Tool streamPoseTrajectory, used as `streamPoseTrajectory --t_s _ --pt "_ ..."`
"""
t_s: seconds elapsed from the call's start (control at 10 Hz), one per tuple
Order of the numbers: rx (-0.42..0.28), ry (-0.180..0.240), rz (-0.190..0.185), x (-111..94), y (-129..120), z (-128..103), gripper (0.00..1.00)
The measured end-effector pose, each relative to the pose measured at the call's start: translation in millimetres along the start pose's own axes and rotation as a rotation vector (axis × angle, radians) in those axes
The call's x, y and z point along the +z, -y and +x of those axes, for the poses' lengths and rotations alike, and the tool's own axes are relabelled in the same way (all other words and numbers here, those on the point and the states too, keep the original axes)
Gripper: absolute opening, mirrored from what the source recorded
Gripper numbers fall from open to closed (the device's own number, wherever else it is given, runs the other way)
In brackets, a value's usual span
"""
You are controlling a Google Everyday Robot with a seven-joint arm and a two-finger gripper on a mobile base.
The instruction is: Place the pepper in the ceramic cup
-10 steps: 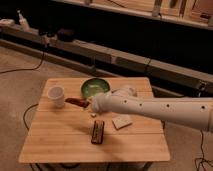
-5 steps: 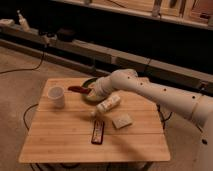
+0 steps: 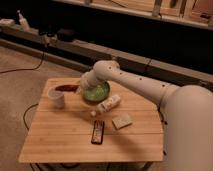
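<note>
My robot's big white arm (image 3: pixel 150 87) reaches left over the wooden table (image 3: pixel 65 137). Under it sits the green bowl (image 3: pixel 96 92), with the white bottle (image 3: pixel 109 103) lying just beside. The white ceramic cup (image 3: pixel 56 98) stands near the table's left edge. My gripper (image 3: pixel 77 88) hangs just above and to the right of it, pinching the dark red pepper (image 3: pixel 65 88) — the pepper lies flat over the cup. A dark bar (image 3: pixel 97 132) lies nearer the front.

A: Gripper (image 3: pixel 76 89) above table's (image 3: pixel 60 135) back-left, just right of ceramic cup (image 3: pixel 56 98).

B: Obstacles: green bowl (image 3: pixel 96 92), white bottle (image 3: pixel 109 103), dark bar (image 3: pixel 97 132). Front-left boards open.
</note>
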Motion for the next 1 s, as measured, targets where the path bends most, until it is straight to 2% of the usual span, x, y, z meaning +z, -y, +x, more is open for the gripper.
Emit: streamPoseTrajectory --t_s 0.1,0.2,0.5,0.7,1.0 --pt "-0.011 -0.021 -0.021 12 2 -3 0.0" --pt "-0.013 -0.031 -0.028 17 3 -3 0.0" --pt "-0.01 -0.03 -0.031 16 1 -3 0.0" --pt "-0.037 -0.034 -0.043 12 -7 -3 0.0" --pt "-0.076 -0.028 -0.043 2 -5 -10 0.0"
